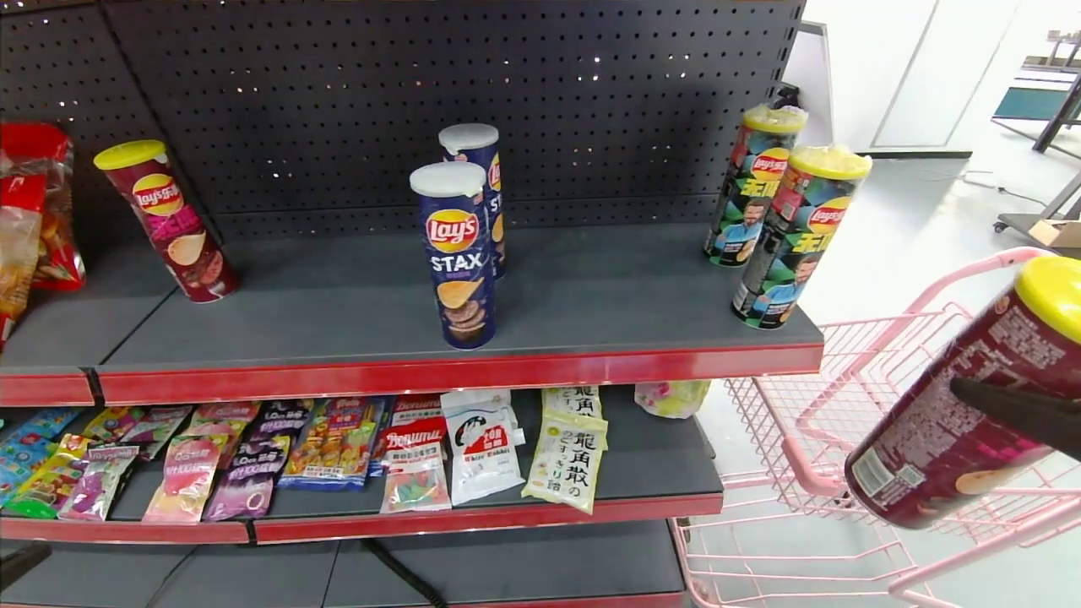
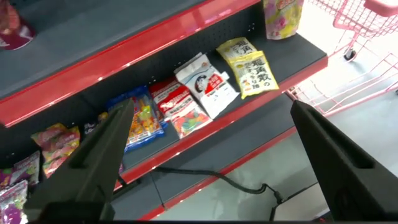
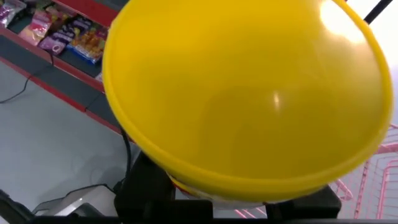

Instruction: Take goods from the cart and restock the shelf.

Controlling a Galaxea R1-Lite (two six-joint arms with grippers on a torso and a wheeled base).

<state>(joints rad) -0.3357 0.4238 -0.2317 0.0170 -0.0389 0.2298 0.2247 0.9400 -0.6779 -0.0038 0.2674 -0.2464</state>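
the left claw (image 2: 211, 155) hangs spread wide and empty in front of the lower shelf (image 2: 273, 92), where snack bags (image 2: 205, 87) lie in a row. on the upper shelf (image 1: 338, 304), at the left of the head view, a maroon chip can (image 1: 165, 221) with a yellow lid stands near the pegboard back. in the middle two blue cans (image 1: 456, 253) stand one behind the other. at the shelf's right end two green-and-black cans (image 1: 794, 228) stand close together by the edge. at lower right the pink cart (image 1: 806, 473) sits beside the shelf. above it the right claw (image 1: 971, 397) is clenched around a second maroon can (image 1: 929, 439), held tilted, its yellow lid toward the upper right
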